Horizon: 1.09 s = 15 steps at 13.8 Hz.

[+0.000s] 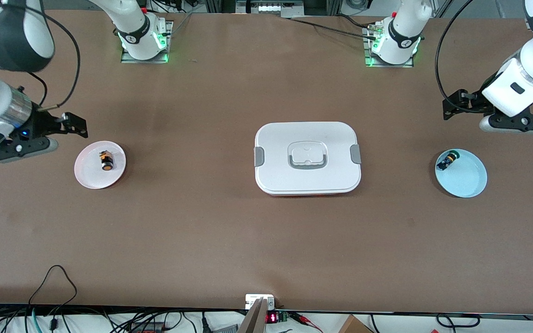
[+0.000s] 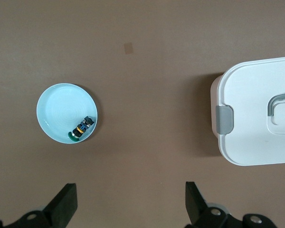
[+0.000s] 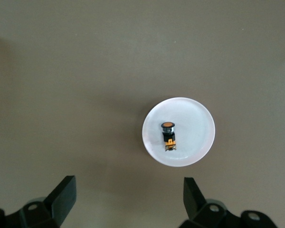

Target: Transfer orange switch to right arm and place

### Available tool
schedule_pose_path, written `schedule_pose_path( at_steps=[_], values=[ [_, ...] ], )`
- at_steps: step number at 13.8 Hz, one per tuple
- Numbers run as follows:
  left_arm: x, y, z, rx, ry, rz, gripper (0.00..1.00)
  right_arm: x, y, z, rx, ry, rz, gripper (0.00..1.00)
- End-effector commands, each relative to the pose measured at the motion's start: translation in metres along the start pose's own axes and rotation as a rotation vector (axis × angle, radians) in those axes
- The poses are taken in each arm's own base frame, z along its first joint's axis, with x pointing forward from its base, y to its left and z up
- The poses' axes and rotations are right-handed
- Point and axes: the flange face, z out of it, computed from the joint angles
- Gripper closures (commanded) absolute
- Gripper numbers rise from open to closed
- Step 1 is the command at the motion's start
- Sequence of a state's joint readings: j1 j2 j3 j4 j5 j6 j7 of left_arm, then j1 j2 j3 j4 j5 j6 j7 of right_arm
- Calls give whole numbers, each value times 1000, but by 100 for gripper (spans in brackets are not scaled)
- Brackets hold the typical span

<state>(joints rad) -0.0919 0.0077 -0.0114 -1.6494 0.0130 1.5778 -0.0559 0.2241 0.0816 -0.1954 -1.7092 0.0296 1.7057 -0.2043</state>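
Observation:
The orange switch (image 1: 107, 161) lies on its side on a small pale pink plate (image 1: 91, 175) toward the right arm's end of the table. It also shows in the right wrist view (image 3: 168, 134), on the plate (image 3: 195, 122). My right gripper (image 1: 21, 148) hangs open and empty over bare table beside that plate, and its fingers (image 3: 62, 192) are wide apart around nothing. My left gripper (image 1: 521, 122) is open and empty over bare table close to the light blue plate (image 1: 470, 180), and its fingers (image 2: 65, 202) are wide apart.
A black switch with a green cap (image 1: 447, 160) lies in the light blue plate, and also shows in the left wrist view (image 2: 80, 129). A white lidded container (image 1: 307, 158) with grey clips stands mid-table. Cables run along the table edge nearest the front camera.

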Motion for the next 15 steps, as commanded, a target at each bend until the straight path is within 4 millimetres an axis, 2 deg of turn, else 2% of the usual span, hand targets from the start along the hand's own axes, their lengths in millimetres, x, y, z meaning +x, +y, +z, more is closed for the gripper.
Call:
schedule_pose_path(
  at_steps=[1, 4, 7, 15],
  values=[
    [3, -2, -4, -28, 4, -17, 0, -5, -5, -23, 45, -18, 57, 0],
    [3, -3, -4, -28, 4, -18, 0, -14, -8, -54, 49, -11, 62, 0],
    [3, -3, -4, -29, 4, -18, 0, -16, -11, -68, 46, -9, 112, 0],
    [3, -3, -4, -29, 2, -18, 0, -10, -6, -66, 35, -15, 97, 0]
  ],
)
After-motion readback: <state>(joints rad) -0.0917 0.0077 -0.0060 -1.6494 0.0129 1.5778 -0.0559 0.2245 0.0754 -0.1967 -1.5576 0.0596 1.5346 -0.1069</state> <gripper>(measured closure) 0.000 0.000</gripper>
